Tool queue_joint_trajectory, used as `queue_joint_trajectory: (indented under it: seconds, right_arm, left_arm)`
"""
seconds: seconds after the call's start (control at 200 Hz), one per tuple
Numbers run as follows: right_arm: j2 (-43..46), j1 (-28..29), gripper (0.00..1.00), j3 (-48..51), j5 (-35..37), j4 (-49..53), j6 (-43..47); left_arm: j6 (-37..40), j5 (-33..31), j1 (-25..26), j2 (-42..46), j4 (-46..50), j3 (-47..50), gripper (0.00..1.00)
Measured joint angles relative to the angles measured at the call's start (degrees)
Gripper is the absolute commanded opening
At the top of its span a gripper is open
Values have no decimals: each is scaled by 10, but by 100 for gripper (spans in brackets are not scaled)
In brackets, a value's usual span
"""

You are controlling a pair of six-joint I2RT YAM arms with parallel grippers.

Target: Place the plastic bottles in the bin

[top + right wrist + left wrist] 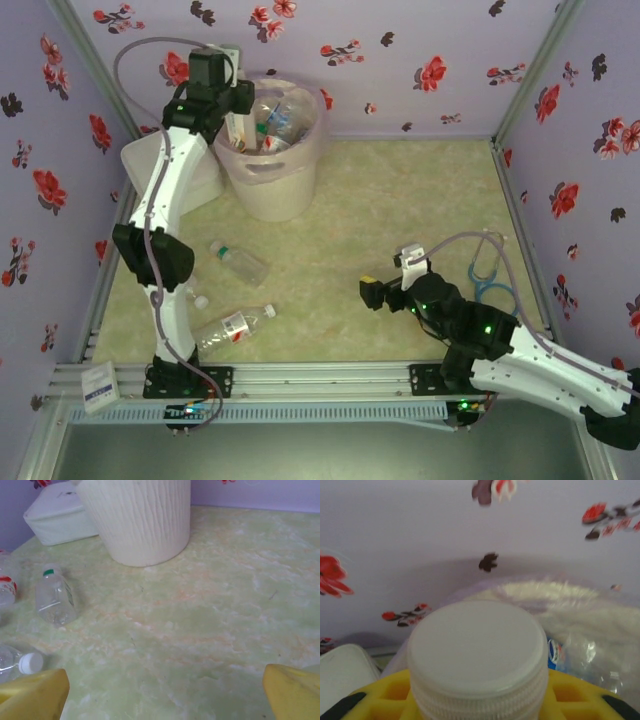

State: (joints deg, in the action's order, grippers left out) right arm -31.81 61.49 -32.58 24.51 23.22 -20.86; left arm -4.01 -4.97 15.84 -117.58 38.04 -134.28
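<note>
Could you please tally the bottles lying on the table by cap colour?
White cap: 3, the green-ringed bottle, the red-labelled bottle and the partly hidden bottle
Total: 3

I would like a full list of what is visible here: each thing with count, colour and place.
bin: one, pale pink-beige, far left of table
bottles in bin: several, clear
held bottle: one, white cap, above bin
table bottles: three, clear, beside left arm
white box: one, left of bin
blue cable: one, right side
left tool: one, yellow-tipped, shut on held bottle
right tool: one, yellow-tipped, open, well above table
</note>
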Motion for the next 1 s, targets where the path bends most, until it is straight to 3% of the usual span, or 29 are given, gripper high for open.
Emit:
queue_joint_trajectory:
  seconds: [0.245,0.285,0.37,0.415,0.81,1.0]
  right_arm:
    - [-33,0,100,0,4,1,-1]
    - [-39,0,100,0,4,1,-2]
    - [-50,0,100,0,4,1,-2]
    - [-55,0,100,0,4,1,-2]
    - [-123,0,100,-2,-5,-6,-2]
    - [-163,0,100,-16,-14,-12,-2]
  left_arm:
    - [30,41,-7,-54,36,-60,0]
    - [31,48,-9,-60,36,-63,11]
    - [30,61,-14,-74,31,-70,46]
    - [26,65,-15,-80,25,-71,56]
    - [-13,111,-10,-134,56,-64,96]
    - [-14,123,-7,-104,66,-71,100]
